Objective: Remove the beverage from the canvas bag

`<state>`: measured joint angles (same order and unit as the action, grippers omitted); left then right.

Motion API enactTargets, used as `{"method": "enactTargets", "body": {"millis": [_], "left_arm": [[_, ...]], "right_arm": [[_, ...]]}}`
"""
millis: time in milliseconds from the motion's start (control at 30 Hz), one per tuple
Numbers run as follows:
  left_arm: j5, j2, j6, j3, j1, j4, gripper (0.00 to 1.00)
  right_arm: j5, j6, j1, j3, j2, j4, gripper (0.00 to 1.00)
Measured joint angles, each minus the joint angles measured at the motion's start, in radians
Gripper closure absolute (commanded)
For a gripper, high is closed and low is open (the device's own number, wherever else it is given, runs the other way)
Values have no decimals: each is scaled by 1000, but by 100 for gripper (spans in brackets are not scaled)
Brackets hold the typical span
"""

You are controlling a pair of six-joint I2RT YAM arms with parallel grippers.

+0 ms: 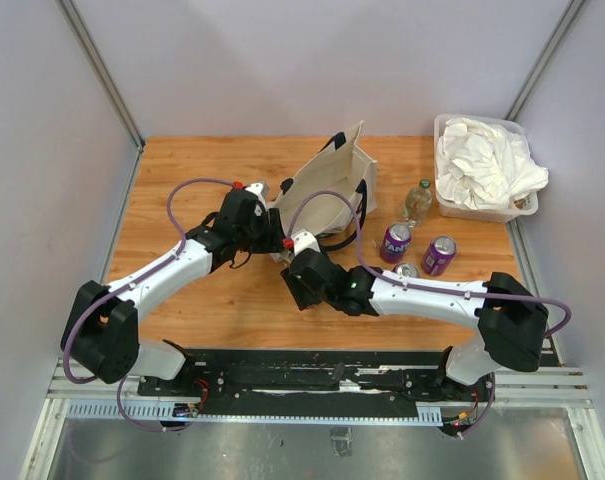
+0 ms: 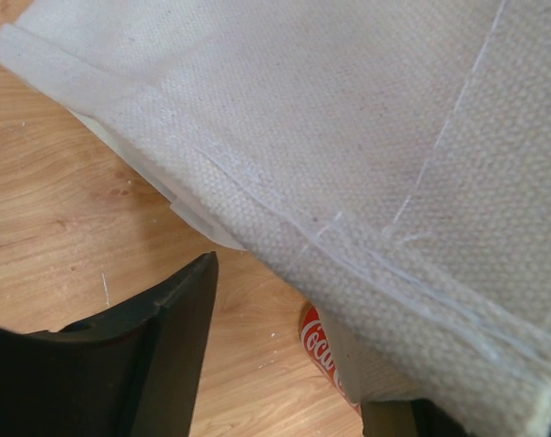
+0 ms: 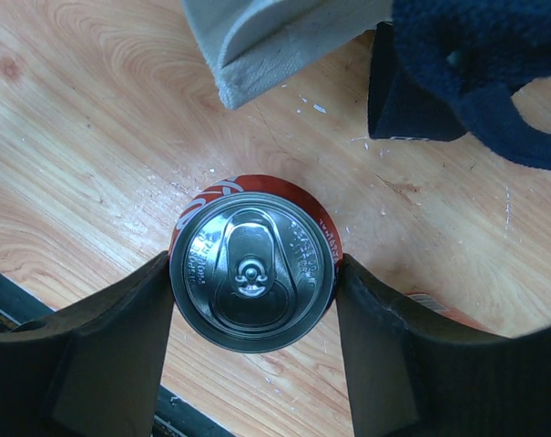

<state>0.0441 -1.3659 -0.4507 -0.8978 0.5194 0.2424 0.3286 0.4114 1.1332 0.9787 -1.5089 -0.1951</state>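
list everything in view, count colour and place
canvas bag: 1, cream with navy handles, mid-table
red cola can: 1, red, upright beside the bag
purple cans: 2, purple, right of the bag
can top: 1, silver, near the purple cans
bottle: 1, clear, behind purple cans
tub of cloths: 1, clear with white cloths, back right
table: 1, wood, underneath
left hand: 1, black, open at the bag's edge
right hand: 1, black, closed on the red cola can
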Motion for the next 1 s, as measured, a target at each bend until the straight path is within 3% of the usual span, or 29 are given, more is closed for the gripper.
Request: {"method": "enactTargets", "body": {"millis": [67,167,400,633,1000], "left_arm": [[-3,0,2,0,0,1,27],[-8,0,3,0,0,6,22],[-9,-4,6,-16,0,36,1],[-18,-3,5,-76,0,58,0],[-39,39,18,-185,0,103,0]], "right_arm": [[-7,7,-5,0,0,0,23],[-7,13,-5,0,0,-3,0],[-5,14,-5,33,0,-44,1],[18,14,-5,64,60,-109,1],[152,16,-5,145,313,-226,2]]}}
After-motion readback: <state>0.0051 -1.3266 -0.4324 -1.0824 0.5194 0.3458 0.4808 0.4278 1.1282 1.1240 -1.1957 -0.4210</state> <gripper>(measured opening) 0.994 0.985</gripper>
